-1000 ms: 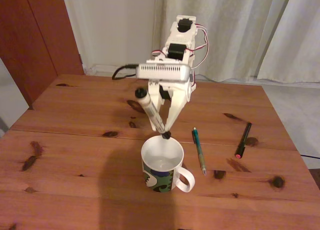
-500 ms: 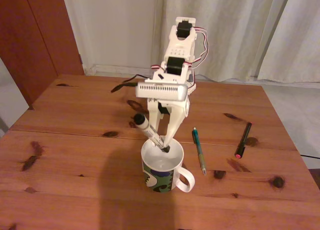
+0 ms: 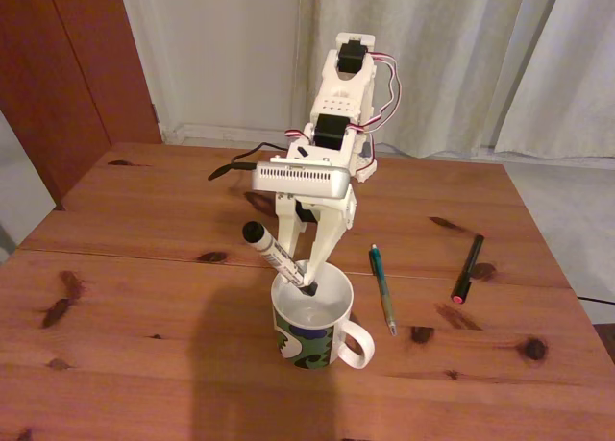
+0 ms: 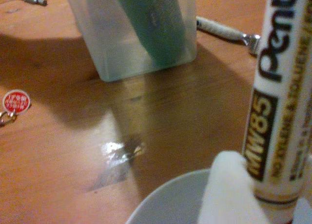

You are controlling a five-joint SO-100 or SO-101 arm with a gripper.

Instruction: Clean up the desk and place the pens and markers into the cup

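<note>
Marker (image 3: 279,257) clamped in hand (image 3: 306,276), tip inside cup (image 3: 312,318).

pale curtains (image 3: 461,57) hang in folds across the back of the fixed view, reaching down behind the far edge of the tabletop. to their left stands a plain white wall (image 3: 221,47), and further left a reddish-brown door (image 3: 67,66). a black cable (image 3: 231,167) curls over the far part of the tabletop. in the wrist view a clear plastic container (image 4: 131,33) stands upright with something dark green inside. a small round red sticker (image 4: 16,101) lies at the left, and a pale handled tool (image 4: 226,32), possibly a razor, lies beyond the container.
</note>
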